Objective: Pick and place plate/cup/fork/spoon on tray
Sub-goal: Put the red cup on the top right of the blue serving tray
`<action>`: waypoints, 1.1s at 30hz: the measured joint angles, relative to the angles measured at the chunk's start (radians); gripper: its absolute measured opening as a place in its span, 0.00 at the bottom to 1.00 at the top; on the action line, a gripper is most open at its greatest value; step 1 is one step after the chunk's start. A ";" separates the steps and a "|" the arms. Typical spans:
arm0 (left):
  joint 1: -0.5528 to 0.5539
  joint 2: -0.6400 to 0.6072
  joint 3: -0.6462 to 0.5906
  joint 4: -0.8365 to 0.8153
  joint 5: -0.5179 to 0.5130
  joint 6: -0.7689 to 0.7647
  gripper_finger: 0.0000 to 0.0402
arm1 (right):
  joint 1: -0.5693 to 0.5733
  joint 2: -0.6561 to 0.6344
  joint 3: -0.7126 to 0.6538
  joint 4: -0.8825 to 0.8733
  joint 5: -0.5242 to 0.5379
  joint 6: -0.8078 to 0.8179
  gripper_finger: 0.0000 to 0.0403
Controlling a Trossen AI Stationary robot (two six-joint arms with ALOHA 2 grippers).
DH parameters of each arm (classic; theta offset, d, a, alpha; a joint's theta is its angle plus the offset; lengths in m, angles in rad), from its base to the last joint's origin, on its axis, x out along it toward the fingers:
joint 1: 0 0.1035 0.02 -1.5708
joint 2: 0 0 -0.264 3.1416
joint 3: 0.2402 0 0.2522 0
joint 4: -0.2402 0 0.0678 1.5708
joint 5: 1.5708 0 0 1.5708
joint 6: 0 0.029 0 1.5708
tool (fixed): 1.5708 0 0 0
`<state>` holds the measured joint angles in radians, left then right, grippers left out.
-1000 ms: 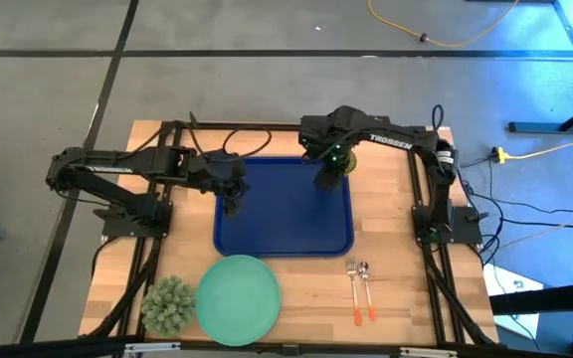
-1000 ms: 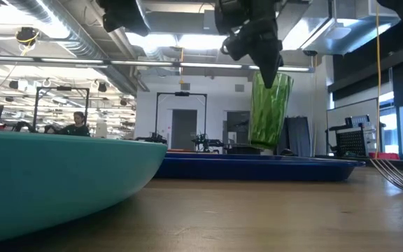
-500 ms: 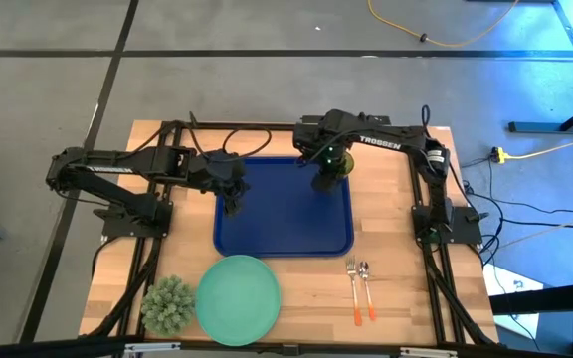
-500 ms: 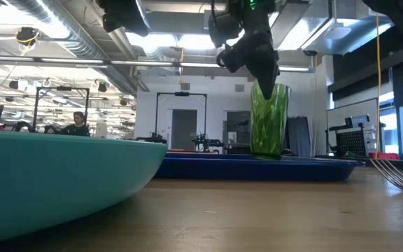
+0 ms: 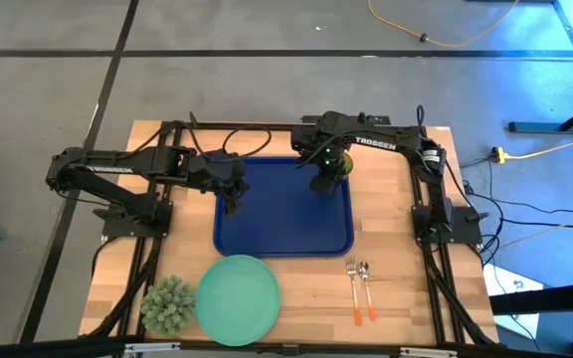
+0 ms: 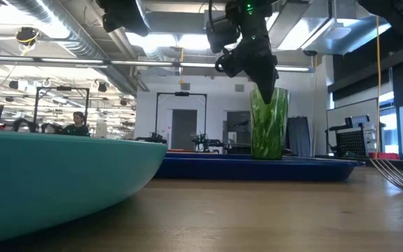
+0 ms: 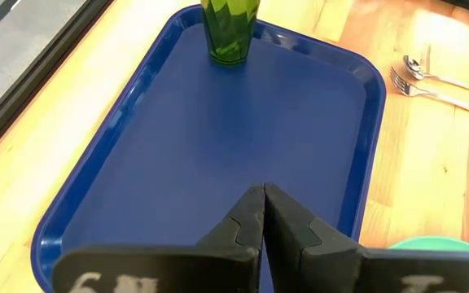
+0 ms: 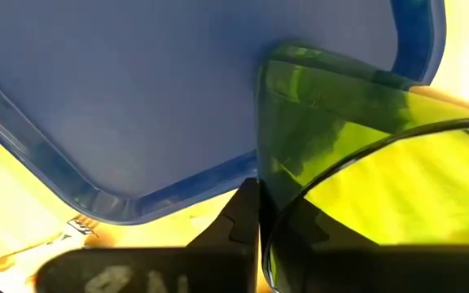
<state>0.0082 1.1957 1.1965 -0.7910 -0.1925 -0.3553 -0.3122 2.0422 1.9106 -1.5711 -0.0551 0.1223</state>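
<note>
**Setting the cup down on the tray: right gripper at the rim, three items not yet placed**

High view. The right gripper (image 5: 328,169) sits directly over the cup (image 5: 338,165), at the far right corner of the tray (image 5: 267,224). The left gripper (image 5: 232,204) hangs over the tray's left edge, fingers pressed together, holding nothing. On the near bench (image 5: 406,268) lie the plate (image 5: 239,298), the fork (image 5: 351,289) and the spoon (image 5: 366,289). Fork and spoon lie side by side, just in front of the tray's near right corner, long axes running far to near, heads far and orange handles near. They are nearer the right arm; the plate is nearer the left. A spiky plant (image 5: 167,304) sits beside the plate.

Low view. The cup (image 6: 268,123) stands upright with its base on the tray (image 6: 257,166). The right gripper (image 6: 263,91) reaches down onto its rim from above.

Left wrist view. The cup (image 7: 230,31) is at the tray's far end, well apart from the closed left gripper (image 7: 264,213).

Right wrist view. One finger lies against the outside of the cup wall (image 8: 324,146); the other is on the inside, but whether the pinch on the rim is loosened cannot be told.

Count: one cup, one plate, one fork, one spoon, one tray, one plant.

Judgement: release should go straight up, along the cup's upright axis, to avoid tipping it.
</note>
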 joint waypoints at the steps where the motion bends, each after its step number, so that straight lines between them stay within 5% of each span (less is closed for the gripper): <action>1: 0.000 0.000 0.000 0.000 0.000 0.000 0.00 | 0.000 0.000 0.000 0.000 0.000 0.000 0.08; 33: 0.000 0.000 0.000 -0.002 0.000 0.001 0.00 | 0.001 0.000 0.000 0.005 0.000 0.004 0.06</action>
<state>0.0082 1.1961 1.1965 -0.7925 -0.1928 -0.3542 -0.3115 2.0418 1.9106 -1.5661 -0.0547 0.1266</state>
